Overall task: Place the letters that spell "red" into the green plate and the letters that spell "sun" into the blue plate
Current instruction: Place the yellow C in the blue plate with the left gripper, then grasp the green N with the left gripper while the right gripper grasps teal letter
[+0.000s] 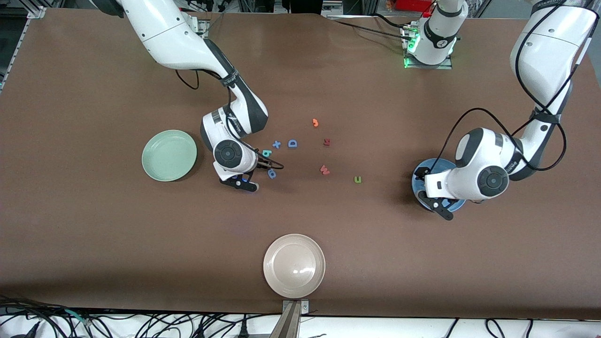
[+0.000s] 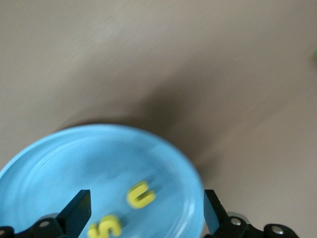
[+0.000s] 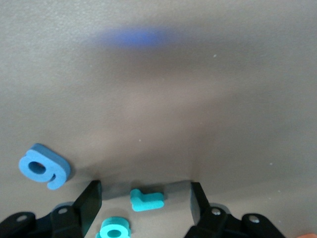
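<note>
The blue plate (image 2: 59,163) holds a yellow "s" (image 2: 105,227) and a yellow "u" (image 2: 141,194). My left gripper (image 2: 143,213) hangs open over them, holding nothing. In the front view the left gripper (image 1: 433,195) covers most of the blue plate (image 1: 458,204). My right gripper (image 3: 144,202) is open and low over the table, with the teal "r" (image 3: 146,200) lying loose between its fingers. The teal "d" (image 3: 115,229) lies beside it. The green "n" (image 1: 358,179) and orange "e" (image 1: 315,123) lie mid-table. The green plate (image 1: 169,155) holds nothing; the right gripper (image 1: 244,184) is next to it.
A darker blue round letter (image 3: 43,166) lies close to the right gripper. A blue "x" (image 1: 276,144), a blue "D" (image 1: 292,143) and two red letters (image 1: 327,142) (image 1: 324,169) are scattered mid-table. A beige plate (image 1: 294,265) sits nearest the front camera.
</note>
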You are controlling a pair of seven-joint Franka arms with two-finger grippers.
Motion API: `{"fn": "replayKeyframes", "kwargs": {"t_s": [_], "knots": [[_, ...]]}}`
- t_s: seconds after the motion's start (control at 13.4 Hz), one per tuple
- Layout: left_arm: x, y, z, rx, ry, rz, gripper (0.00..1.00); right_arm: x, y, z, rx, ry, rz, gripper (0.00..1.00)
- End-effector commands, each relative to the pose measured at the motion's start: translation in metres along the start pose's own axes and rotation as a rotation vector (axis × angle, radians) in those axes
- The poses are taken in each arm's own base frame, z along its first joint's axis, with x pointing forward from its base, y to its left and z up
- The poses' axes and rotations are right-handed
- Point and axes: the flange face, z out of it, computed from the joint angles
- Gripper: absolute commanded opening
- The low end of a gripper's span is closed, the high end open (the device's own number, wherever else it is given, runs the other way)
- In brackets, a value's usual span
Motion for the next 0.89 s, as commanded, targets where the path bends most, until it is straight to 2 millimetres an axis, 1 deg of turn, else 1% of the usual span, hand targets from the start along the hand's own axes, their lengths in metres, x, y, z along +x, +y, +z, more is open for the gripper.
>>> {"fn": "replayKeyframes", "kwargs": {"t_s": [0.0,0.07,0.22,0.3,0.37,0.45,0.52,0.6,0.67,0.82], "knots": [[0.022,0.045,-0.023,0.009,0.026,-0.063,1.00,-0.008,0.003,0.005,-0.002,0.003,-0.014,0.71],[0.029,0.062,-0.027,0.005,0.033,-0.085,1.00,-0.008,0.004,0.006,-0.005,-0.001,-0.014,0.65],[0.046,0.097,-0.027,0.017,0.036,-0.106,1.00,-0.010,0.007,0.009,-0.013,-0.008,-0.013,0.65],[0.053,0.113,-0.024,0.020,0.043,-0.147,1.00,-0.012,0.009,0.012,-0.020,-0.016,-0.012,0.65],[0.064,0.133,-0.020,0.021,0.070,-0.189,1.00,-0.016,0.012,0.010,-0.023,-0.018,-0.012,0.65],[0.078,0.162,-0.018,0.025,0.114,-0.242,1.00,-0.019,0.015,0.010,-0.026,-0.021,-0.013,0.65],[0.086,0.182,-0.012,0.030,0.134,-0.309,1.00,-0.021,0.017,0.010,-0.030,-0.024,-0.012,0.63],[0.090,0.190,-0.006,0.064,0.137,-0.357,1.00,-0.021,0.018,0.011,-0.032,-0.026,-0.012,0.58],[0.093,0.201,0.001,0.109,0.136,-0.366,1.00,-0.021,0.018,0.011,-0.031,-0.025,-0.012,0.58],[0.099,0.206,0.016,0.136,0.165,-0.402,1.00,-0.020,0.017,0.011,-0.024,-0.017,-0.012,0.58]]}}
